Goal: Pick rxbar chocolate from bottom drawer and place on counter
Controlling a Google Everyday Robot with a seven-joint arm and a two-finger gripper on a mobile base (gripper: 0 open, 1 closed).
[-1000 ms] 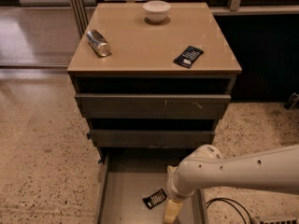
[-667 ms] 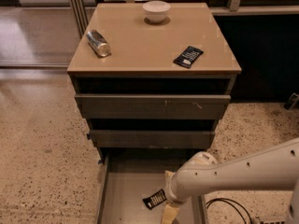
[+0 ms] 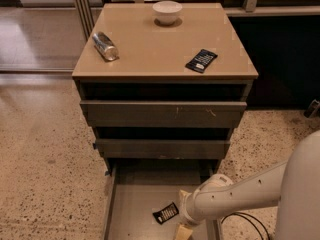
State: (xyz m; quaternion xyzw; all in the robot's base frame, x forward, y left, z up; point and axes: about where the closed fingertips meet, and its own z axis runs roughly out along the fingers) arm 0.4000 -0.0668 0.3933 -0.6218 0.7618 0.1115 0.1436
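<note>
the bottom drawer [image 3: 131, 200] is pulled out. the rxbar chocolate [image 3: 166, 213] lies flat and tilted on the drawer floor, right of centre. the gripper [image 3: 182, 231] sits low in the drawer at the lower frame edge, just right of the bar. it is released. on the counter [image 3: 150, 46]: a white bowl [image 3: 167, 11] at the rear, a silver can [image 3: 105, 46] on its side at left, a dark bar [image 3: 201, 60] at right.

Arm [image 3: 240, 196] outstretched, hand [image 3: 183, 231] low, perhaps downturned.
</note>
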